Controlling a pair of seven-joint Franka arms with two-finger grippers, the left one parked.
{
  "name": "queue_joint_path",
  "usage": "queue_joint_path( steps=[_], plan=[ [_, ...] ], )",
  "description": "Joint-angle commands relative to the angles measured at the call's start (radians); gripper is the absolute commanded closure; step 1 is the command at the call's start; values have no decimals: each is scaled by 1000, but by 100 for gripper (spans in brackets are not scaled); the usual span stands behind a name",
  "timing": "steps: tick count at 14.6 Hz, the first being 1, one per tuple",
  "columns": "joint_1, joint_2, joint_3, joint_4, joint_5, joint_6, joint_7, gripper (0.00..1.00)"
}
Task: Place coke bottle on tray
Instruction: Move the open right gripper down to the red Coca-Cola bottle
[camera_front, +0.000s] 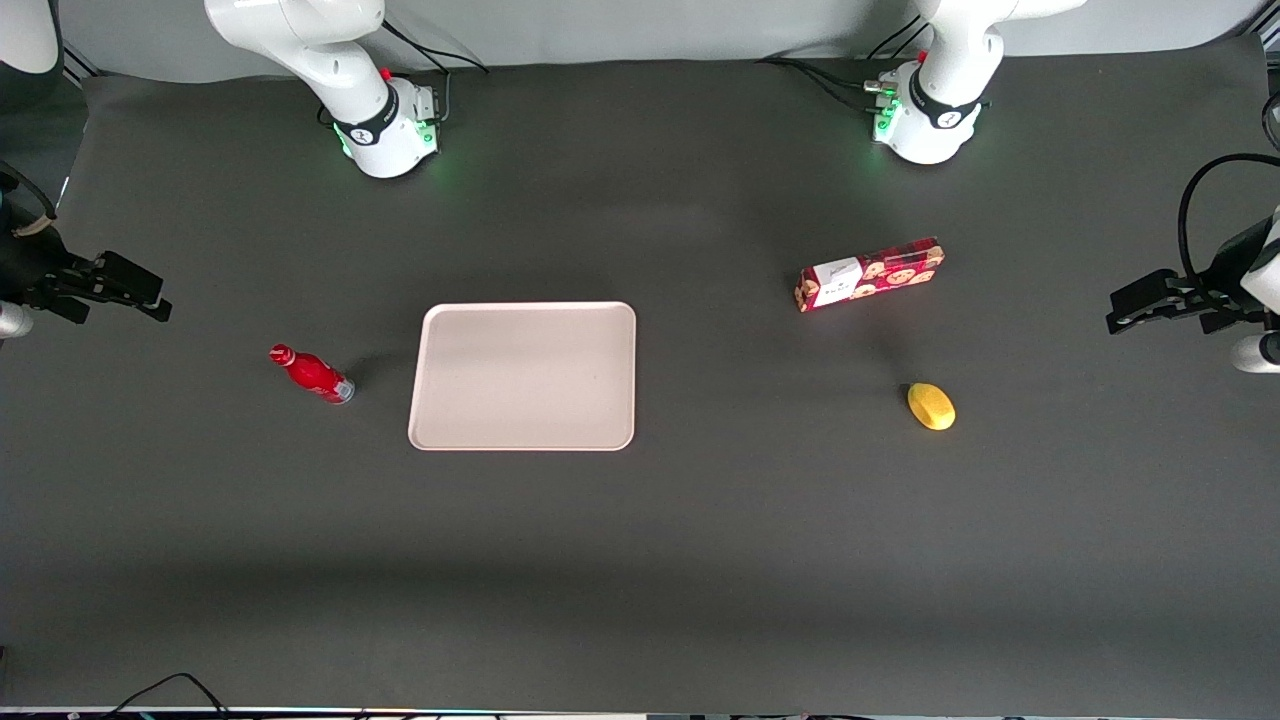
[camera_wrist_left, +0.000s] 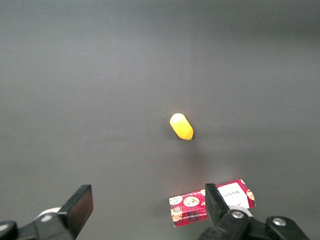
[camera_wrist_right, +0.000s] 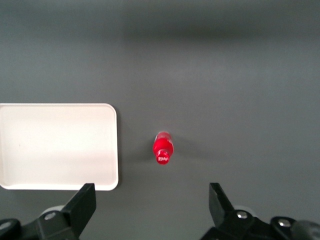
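The coke bottle (camera_front: 310, 373), small and red with a red cap and silvery base, stands upright on the dark table beside the tray (camera_front: 523, 376), toward the working arm's end. The pale beige-pink tray lies flat and holds nothing. My right gripper (camera_front: 155, 295) hangs open and empty above the table, farther toward the working arm's end than the bottle and apart from it. The right wrist view looks down on the bottle (camera_wrist_right: 162, 149) from above, with the tray (camera_wrist_right: 57, 145) beside it and the gripper (camera_wrist_right: 150, 202) with its two fingers spread wide, nothing between them.
A red snack box with cookie pictures (camera_front: 870, 274) and a yellow lemon-like object (camera_front: 931, 406) lie toward the parked arm's end of the table; both also show in the left wrist view, the box (camera_wrist_left: 192, 207) and the yellow object (camera_wrist_left: 181, 126). The arm bases (camera_front: 385, 130) stand at the table's back edge.
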Motion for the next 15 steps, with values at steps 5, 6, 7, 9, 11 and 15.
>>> queue_joint_path(
  steps=[5, 6, 7, 9, 11, 15],
  plan=[
    [4, -20, 5, -346, -11, 244, 53, 0],
    [4, -16, 5, -390, -13, 299, 52, 0],
    [4, -16, 4, -448, -13, 361, 50, 0],
    [3, -16, 4, -550, -13, 481, 49, 0],
    [0, 6, 1, -602, -13, 545, 40, 0],
    [-5, 47, -4, -665, -28, 660, 4, 0]
  ],
)
